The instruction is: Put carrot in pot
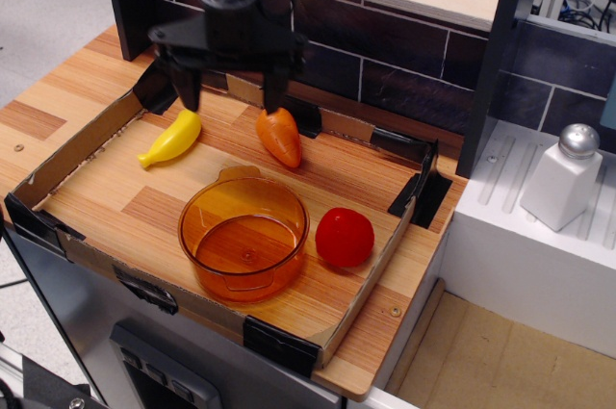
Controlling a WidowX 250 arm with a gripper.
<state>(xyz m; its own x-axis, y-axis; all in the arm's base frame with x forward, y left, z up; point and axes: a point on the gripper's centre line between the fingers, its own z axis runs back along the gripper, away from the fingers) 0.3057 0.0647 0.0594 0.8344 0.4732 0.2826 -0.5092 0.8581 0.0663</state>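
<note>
The orange carrot [280, 138] lies on the wooden tray floor near the back, tip pointing toward the front right. The amber translucent pot [243, 237] stands empty in front of it, its tab handle toward the carrot. My black gripper [231, 96] hangs open over the back of the tray, fingers spread wide. Its right finger [273, 89] is just above the carrot's thick end, and its left finger is above the banana's end. It holds nothing.
A yellow toy banana [172, 139] lies left of the carrot. A red toy tomato [345, 237] sits right of the pot. Low cardboard walls [82, 145] ring the tray. A dark tiled wall stands behind. A white shaker [563, 178] stands on the right ledge.
</note>
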